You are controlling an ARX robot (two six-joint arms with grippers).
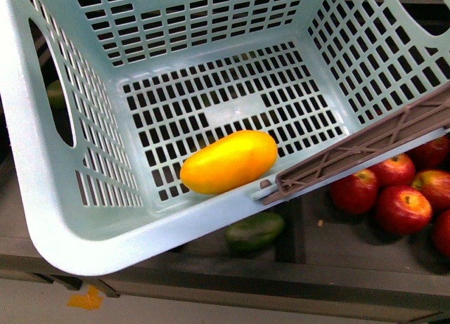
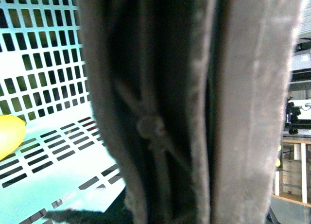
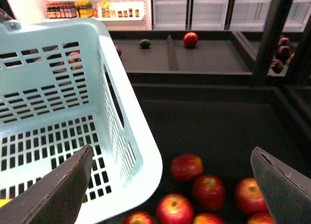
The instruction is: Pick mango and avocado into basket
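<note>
The light teal basket (image 1: 49,197) hangs tilted and fills the front view. The yellow-orange mango (image 1: 228,161) lies on its slotted floor against the near wall, and shows in the left wrist view (image 2: 8,134). The dark green avocado (image 1: 254,230) lies on the dark shelf just under the basket's near rim. The brown-grey handle (image 1: 373,152) crosses the right rim. My left gripper is shut on this handle (image 2: 160,127), which fills the left wrist view and hides the fingers. My right gripper (image 3: 171,151) is open and empty above the basket's corner (image 3: 141,161) and the apples.
Several red apples (image 1: 394,190) lie in the bin right of the basket, also in the right wrist view (image 3: 209,190). On a farther shelf sit a dark green fruit (image 3: 145,43) and a red apple (image 3: 190,39). An orange scrap (image 1: 86,297) lies on the floor.
</note>
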